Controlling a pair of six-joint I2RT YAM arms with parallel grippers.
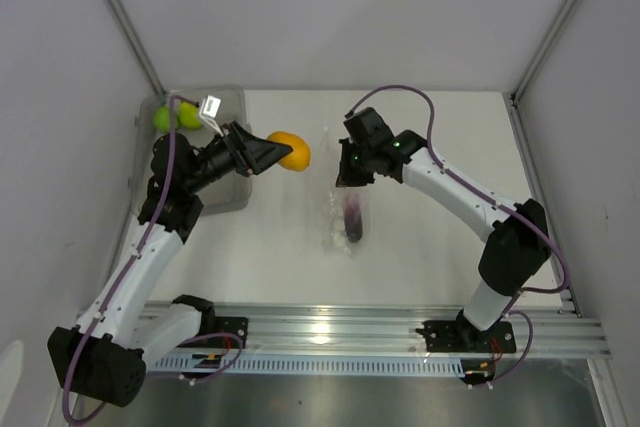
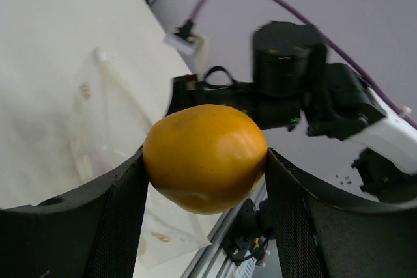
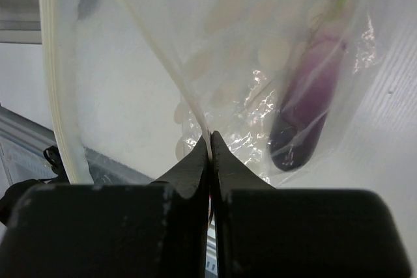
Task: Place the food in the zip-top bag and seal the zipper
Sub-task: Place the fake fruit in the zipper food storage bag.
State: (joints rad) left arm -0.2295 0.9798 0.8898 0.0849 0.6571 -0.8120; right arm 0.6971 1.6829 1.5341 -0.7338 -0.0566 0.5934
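My left gripper is shut on the orange-yellow round fruit, held above the table left of the zip-top bag; the fruit fills the left wrist view between both fingers. My right gripper is shut on the bag's mouth edge, lifting it; the zipper strip runs into the closed fingertips. The dark purple eggplant lies inside the bag, clear in the right wrist view. The round green fruit and the yellow-green pear sit in the grey bin.
The translucent grey bin stands at the back left, partly under my left arm. Walls close the workspace on left, right and back. A metal rail runs along the near edge.
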